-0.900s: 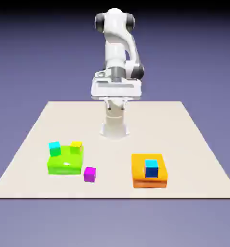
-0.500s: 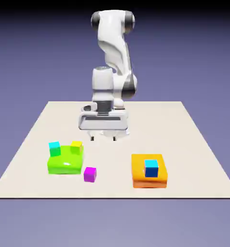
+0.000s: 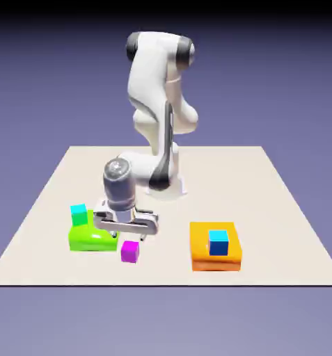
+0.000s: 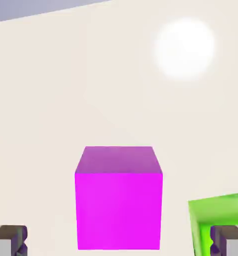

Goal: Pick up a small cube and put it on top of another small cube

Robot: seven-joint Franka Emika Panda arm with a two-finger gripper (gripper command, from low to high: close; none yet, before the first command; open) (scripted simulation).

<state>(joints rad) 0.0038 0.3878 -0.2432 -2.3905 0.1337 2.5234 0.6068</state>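
Magenta cube: small, smooth, solid-coloured magenta cube (image 3: 130, 252); seated on the pale, flat tabletop (image 3: 266, 201). In the hand view it sits just below centre, toward six o'clock, one face square to that view.
Gripper: white two-finger gripper (image 3: 128, 236), set wide, nothing held. From where I stand, it hangs at twelve o'clock of the magenta cube in the exterior view. In the hand view the tips stand well apart at seven and five o'clock.
Green block: broad, glossy lime-green block (image 3: 94, 241), near the magenta cube at ten o'clock in the exterior view; partly behind the gripper.
Cyan-and-green cube: small cube, cyan top, green front (image 3: 79, 215), at the green block's eleven o'clock corner; support cannot be confirmed.
Orange block: broad, glossy orange block (image 3: 216, 263), well apart from the magenta cube at three o'clock.
Blue cube: small cube, light-blue top, navy front (image 3: 218, 243), upon the orange block.
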